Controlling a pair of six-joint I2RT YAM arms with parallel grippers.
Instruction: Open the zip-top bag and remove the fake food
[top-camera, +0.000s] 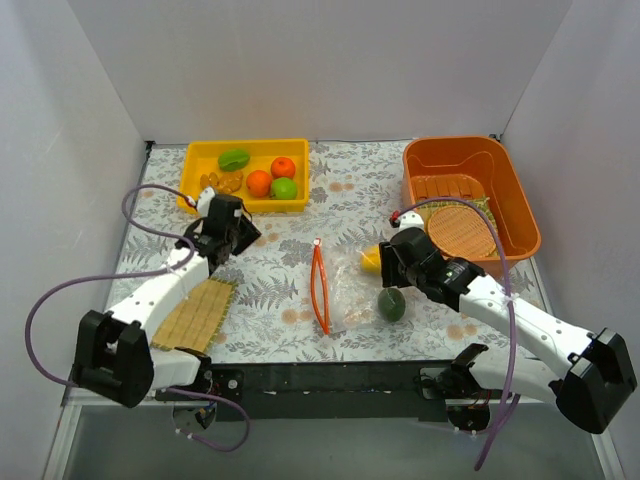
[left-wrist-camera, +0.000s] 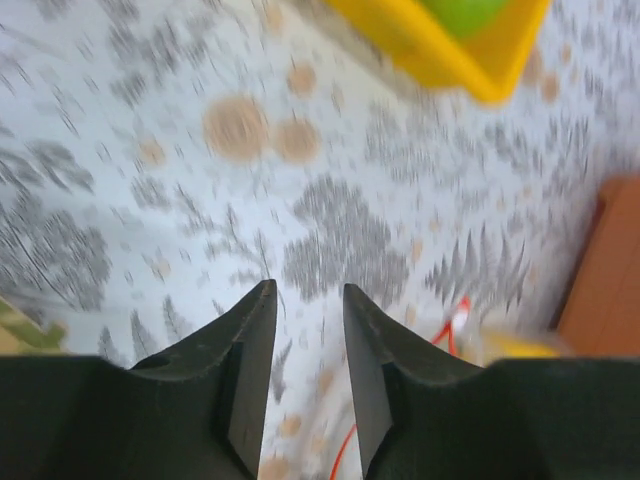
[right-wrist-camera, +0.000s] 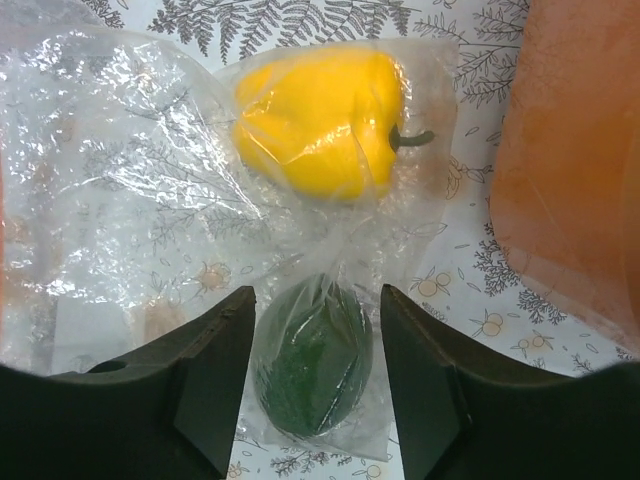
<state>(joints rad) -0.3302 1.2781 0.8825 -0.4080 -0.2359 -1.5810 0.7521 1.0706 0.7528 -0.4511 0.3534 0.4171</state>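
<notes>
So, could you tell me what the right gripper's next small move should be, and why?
Probably lower the right gripper, then close it: it hangs open, not yet down around the dark green piece, which lies inside the zip-top bag near the yellow piece.

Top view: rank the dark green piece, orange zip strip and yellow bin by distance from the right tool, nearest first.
1. dark green piece: inside the zip-top bag, right at the right tool.
2. zip strip: left of the tool, centre of the view.
3. yellow bin: far back-left.
</notes>
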